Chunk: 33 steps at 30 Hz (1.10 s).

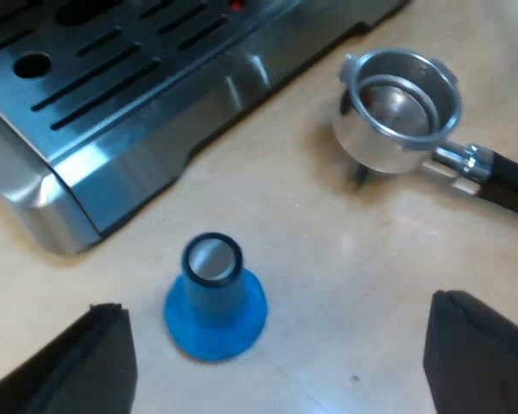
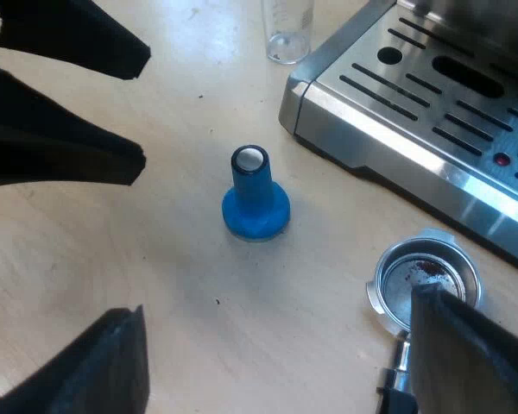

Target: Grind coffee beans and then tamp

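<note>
In the left wrist view, the left gripper [image 1: 279, 306] is seen wide open, with its two black fingers [image 1: 78, 366] far apart, and nothing is held between them. A blue tamper [image 1: 214, 297] of plastic, with a round flared base and a short neck closed by a pale metal-looking cap, is placed upright on the light wooden table [image 1: 345, 259], between the fingers and a little beyond their tips, without being touched. From the tamper, at about two o'clock, a round metal holder [image 1: 401, 112] of shiny steel is laid on the table, well apart, with its dark handle [image 1: 509, 183] pointed away from the tamper. At about eleven o'clock the slotted steel drip tray of the espresso machine [image 1: 112, 112] is seen.

In the right wrist view, the right gripper [image 2: 276, 310] is also spread wide and nothing is gripped. The blue tamper [image 2: 255, 203] is found upright beyond it. At four o'clock from the tamper the metal holder [image 2: 427, 276] is seen, with dark coffee traces inside; its neck is partly covered by one finger [image 2: 466, 358], and contact cannot be told. At two o'clock the espresso machine [image 2: 432, 112] stands, and at twelve o'clock a clear measuring glass [image 2: 287, 30], just beside the machine's corner. At ten o'clock the left gripper [image 2: 142, 103] is held near the tamper.
</note>
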### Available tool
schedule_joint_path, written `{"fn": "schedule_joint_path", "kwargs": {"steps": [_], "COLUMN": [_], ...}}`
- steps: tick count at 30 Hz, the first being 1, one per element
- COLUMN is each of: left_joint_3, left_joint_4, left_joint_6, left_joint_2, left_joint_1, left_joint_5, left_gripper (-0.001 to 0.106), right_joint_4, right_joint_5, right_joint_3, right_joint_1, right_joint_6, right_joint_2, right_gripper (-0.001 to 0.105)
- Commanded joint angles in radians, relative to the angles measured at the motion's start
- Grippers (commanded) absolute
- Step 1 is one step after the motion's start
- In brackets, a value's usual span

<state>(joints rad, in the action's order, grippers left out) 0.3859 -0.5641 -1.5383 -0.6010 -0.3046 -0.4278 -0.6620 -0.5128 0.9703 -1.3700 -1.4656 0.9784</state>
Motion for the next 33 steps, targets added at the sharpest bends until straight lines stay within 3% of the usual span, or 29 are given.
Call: {"fn": "schedule_joint_path", "kwargs": {"steps": [1,28,33], "left_joint_3": [-0.012,-0.023,-0.023], "left_joint_4": [0.053,0.324,0.369], "left_joint_6": [-0.010,-0.010,-0.010], "left_joint_2": [-0.012,-0.300,-0.347], "left_joint_1": [-0.003,-0.003,-0.060], "left_joint_5": [0.012,0.012,0.012], "left_gripper": [0.070,0.070,0.070], "right_joint_4": [0.007,0.007,0.007], "right_joint_5": [0.002,0.002,0.002], "right_joint_3": [0.009,0.009,0.009], "right_joint_1": [-0.001,-0.001,-0.001], "right_joint_6": [-0.019,-0.019,-0.019], "right_joint_2": [-0.006,-0.006,-0.006], "right_gripper": [0.065,0.065,0.065]}}
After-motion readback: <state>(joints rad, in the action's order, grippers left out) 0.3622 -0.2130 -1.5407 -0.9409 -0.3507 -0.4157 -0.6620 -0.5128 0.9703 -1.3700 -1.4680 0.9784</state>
